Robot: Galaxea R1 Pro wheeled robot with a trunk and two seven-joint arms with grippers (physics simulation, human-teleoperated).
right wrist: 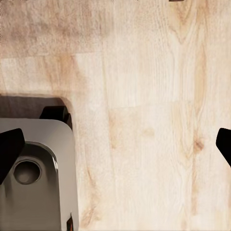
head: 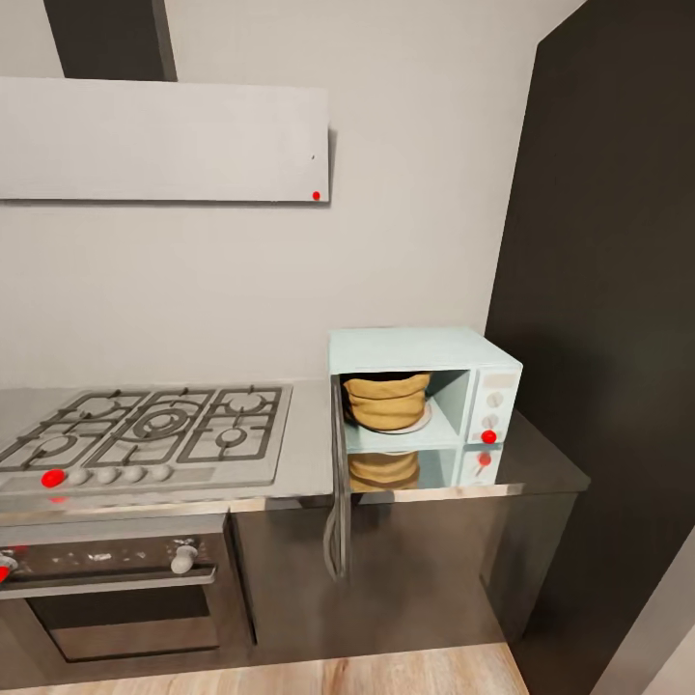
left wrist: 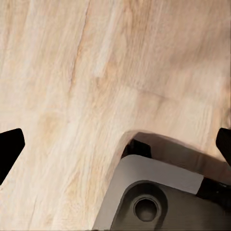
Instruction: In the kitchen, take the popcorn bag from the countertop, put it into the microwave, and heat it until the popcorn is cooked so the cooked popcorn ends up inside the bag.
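two grippers hang low, both pointed down at the pale wooden floor (left wrist: pixel 72 96). the left gripper (left wrist: pixel 115 144) has its dark fingertips (left wrist: pixel 10 147) spread wide apart, nothing between them, and a corner of the robot's grey base (left wrist: pixel 159 192) with a round socket sits under it. the right gripper (right wrist: pixel 115 144) is the same: tips (right wrist: pixel 9 147) far apart, nothing held, another grey corner of the base below one tip and bare floorboards beyond.

up at the worktop, the popcorn bag (head: pixel 386 401) sits inside the microwave (head: pixel 425 386), upright on a pale round plate (head: pixel 417 423), its wrinkled tan folds stacked. the microwave door (head: pixel 338 483) stands swung open, seen edge-on toward the hob side. two white knobs (head: pixel 494 400) and a red dot (head: pixel 488 436) mark its panel. the microwave rests on the countertop (head: pixel 541 463), whose glossy surface mirrors bag and box. beside it lies the grated gas hob (head: pixel 154 430), with a dark built-in oven (head: pixel 116 598) below and a pale hood (head: pixel 164 140) on the wall above. a tall dark panel (head: pixel 608 290) closes the far side.
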